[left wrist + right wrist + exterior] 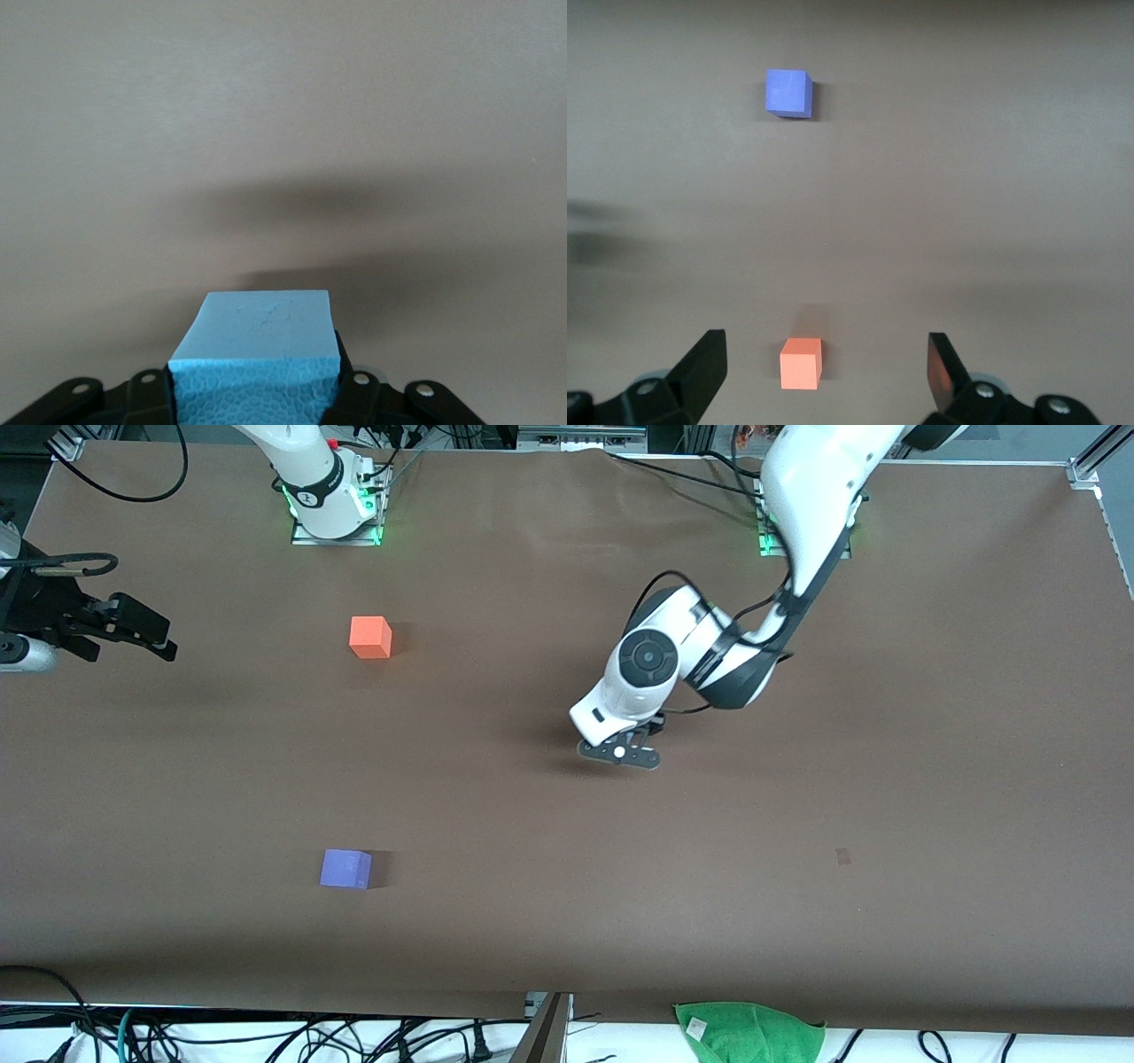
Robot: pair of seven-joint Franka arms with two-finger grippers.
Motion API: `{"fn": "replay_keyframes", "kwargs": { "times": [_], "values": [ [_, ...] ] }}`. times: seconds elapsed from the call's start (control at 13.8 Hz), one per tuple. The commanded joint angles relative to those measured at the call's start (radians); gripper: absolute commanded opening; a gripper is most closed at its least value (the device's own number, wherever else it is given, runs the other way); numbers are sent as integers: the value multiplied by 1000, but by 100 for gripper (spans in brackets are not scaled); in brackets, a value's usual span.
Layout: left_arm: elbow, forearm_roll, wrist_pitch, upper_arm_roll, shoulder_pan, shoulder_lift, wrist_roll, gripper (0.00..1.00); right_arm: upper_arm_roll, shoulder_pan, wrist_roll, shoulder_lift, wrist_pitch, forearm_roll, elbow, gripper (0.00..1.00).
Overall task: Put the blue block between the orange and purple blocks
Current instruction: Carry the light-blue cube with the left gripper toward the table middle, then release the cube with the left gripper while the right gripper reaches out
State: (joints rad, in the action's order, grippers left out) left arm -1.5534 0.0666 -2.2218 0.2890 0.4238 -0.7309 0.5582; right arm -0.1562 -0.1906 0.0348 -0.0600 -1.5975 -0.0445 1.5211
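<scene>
Over mid-worktop (797,824), the left tool (257,394) is clamping the blue block (257,341); next, releasing it there. Right tool (824,372) is waiting, fingers spread.

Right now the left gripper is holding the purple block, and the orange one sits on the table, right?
Not quite. The left gripper holds the blue block, as the left wrist view shows. The purple block sits on the table, and so does the orange block.
</scene>
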Motion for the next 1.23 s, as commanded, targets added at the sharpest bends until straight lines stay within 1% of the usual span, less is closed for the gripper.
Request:
{"fn": "replay_keyframes", "kwargs": {
  "times": [0.0, 0.07, 0.22, 0.29, 0.36, 0.43, 0.58, 0.65, 0.8, 0.87, 1.01, 1.16],
  "values": [
    [50, 76, -62, -17, 15, -71, 20, 80, -5, -3, 2, -23, 10, -35, -32, 100],
    [49, 100, -68, -16, 15, -73, 20, 100, -6, -1, 4, -23, 8, -57, -32, 100],
    [44, 101, -43, -13, 9, -56, 23, 100, -11, 6, -7, -62, 13, -52, -30, 100],
    [42, 101, -1, -10, 6, -26, 22, 100, -11, 5, -9, -98, 10, -38, -26, 100],
    [42, 101, 57, -8, 1, 14, 16, 100, -11, 5, -10, -141, 10, -29, -27, 100],
    [42, 92, 130, -7, 0, 71, 12, 100, -11, 6, -1, -200, 21, -38, -29, 100],
    [50, 90, 310, -7, -16, 201, 8, 100, -10, 17, -41, -210, 21, -46, -26, 100],
    [55, 90, 395, -7, -43, 259, 5, 100, -6, 2, -44, -213, 7, -45, -19, 100],
    [56, 94, 538, -16, -110, 387, 5, 100, -2, -13, -27, -218, 2, -67, -21, 100],
    [58, 96, 557, -16, -169, 437, 3, 100, -2, -35, -26, -222, -7, -102, -21, 100],
    [59, 87, 560, -4, -313, 516, 3, 100, -2, -93, 12, -247, -24, -130, -19, 100],
    [85, 24, 571, -7, -416, 559, -4, 100, 0, -171, 202, -274, -97, -182, -9, 100]
  ]
}}
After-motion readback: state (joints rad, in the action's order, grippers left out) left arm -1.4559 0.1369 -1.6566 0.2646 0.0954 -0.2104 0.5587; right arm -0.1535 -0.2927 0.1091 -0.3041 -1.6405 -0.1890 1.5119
